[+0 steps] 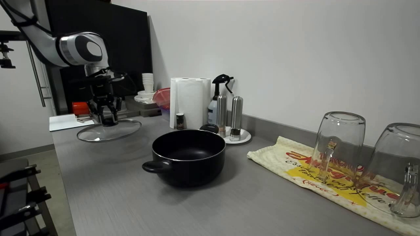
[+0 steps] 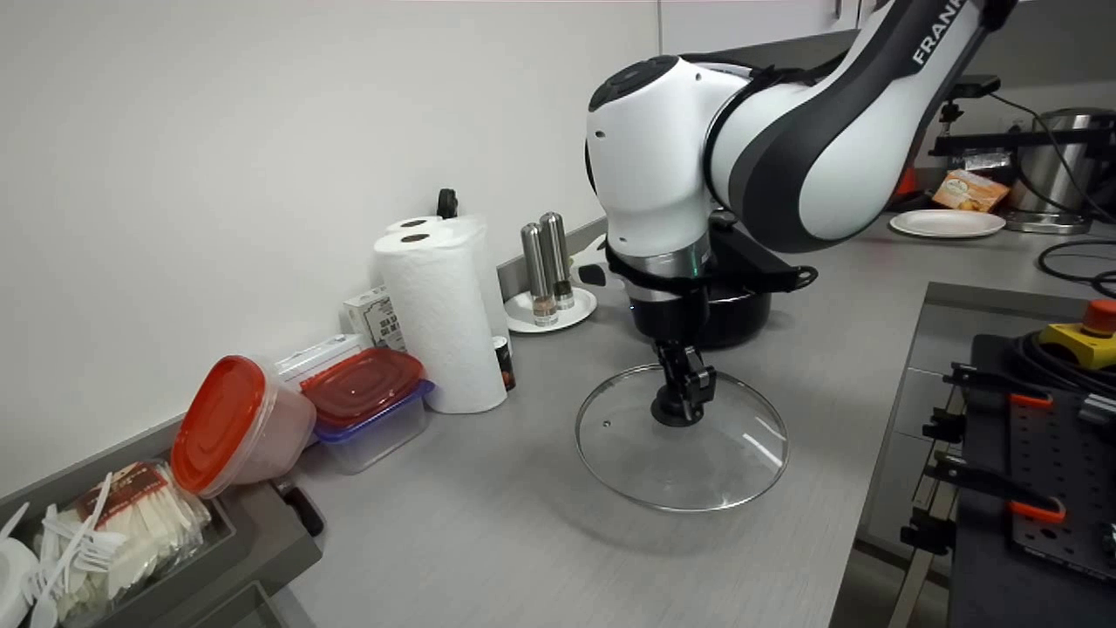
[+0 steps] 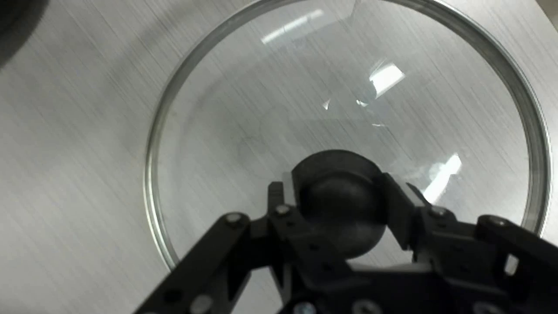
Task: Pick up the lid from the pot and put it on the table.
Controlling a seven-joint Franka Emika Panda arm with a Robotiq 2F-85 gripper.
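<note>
The glass lid hangs slightly tilted a little above the grey table, with its shadow below it. My gripper is shut on the lid's black knob. In an exterior view the lid and gripper show from another side. In the wrist view the fingers sit on both sides of the knob, and the lid fills most of the picture. The black pot stands uncovered, apart from the lid. My arm partly hides the pot in an exterior view.
Paper towel rolls, a spray bottle and two steel mills on a white plate stand by the wall. Upturned glass mugs stand on a printed cloth. Plastic containers and a cutlery tray are along the wall.
</note>
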